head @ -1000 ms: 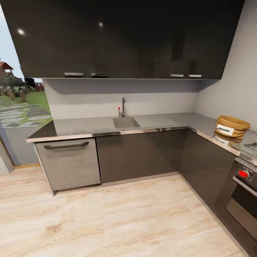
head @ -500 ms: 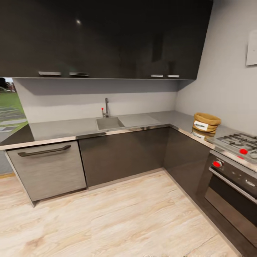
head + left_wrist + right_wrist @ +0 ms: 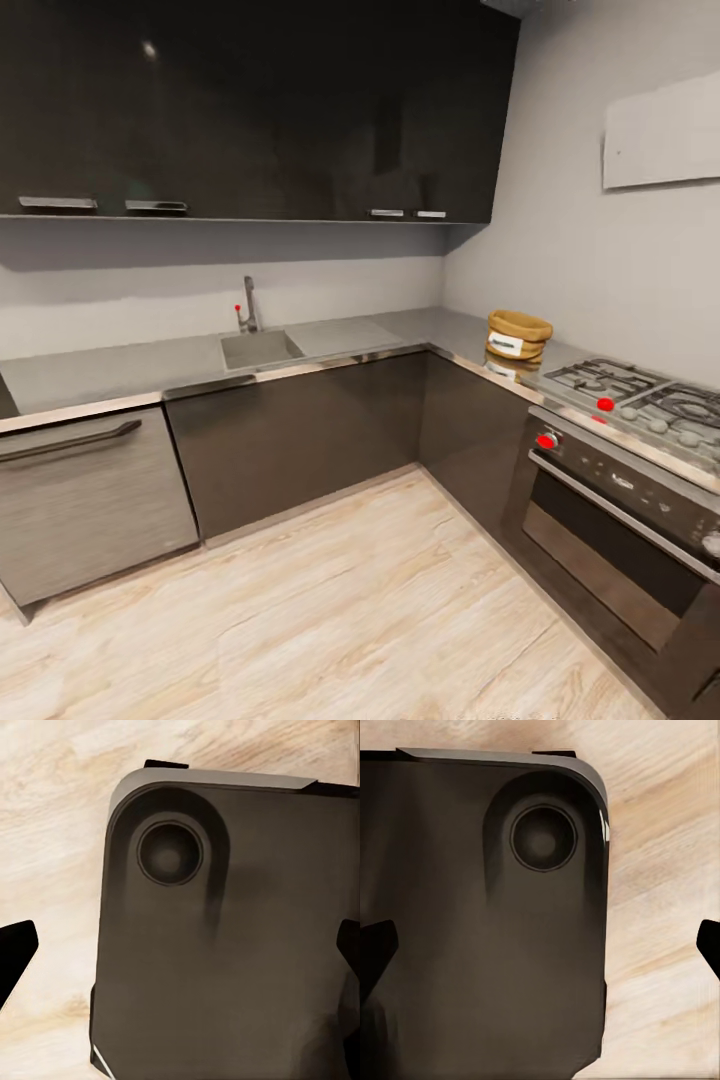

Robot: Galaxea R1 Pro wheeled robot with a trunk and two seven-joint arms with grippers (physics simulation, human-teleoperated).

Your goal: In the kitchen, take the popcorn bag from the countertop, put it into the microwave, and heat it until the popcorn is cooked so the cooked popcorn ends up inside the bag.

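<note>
The tan popcorn bag (image 3: 518,335) stands upright on the steel-grey countertop (image 3: 450,333), on the right-hand run just before the gas hob. The countertop runs in an L over glossy dark cabinets (image 3: 300,430). The microwave is out of view. In the left wrist view my left gripper (image 3: 182,952) is open, its dark fingertips (image 3: 15,958) wide apart over my own dark base, and it holds nothing. The right gripper (image 3: 542,949) is also open, with fingertips (image 3: 375,954) spread over the same base and the wood floor.
A silver gas hob (image 3: 640,395) with one red knob sits above a dark built-in oven (image 3: 620,540) at the right. The sink (image 3: 260,348) with its tap is at the back. A grey dishwasher front (image 3: 85,500) is at the left. Pale plank floor (image 3: 350,610) lies between.
The whole picture has slid left as the camera turned right. The hob and oven have come further into view. The bag itself has not moved.
</note>
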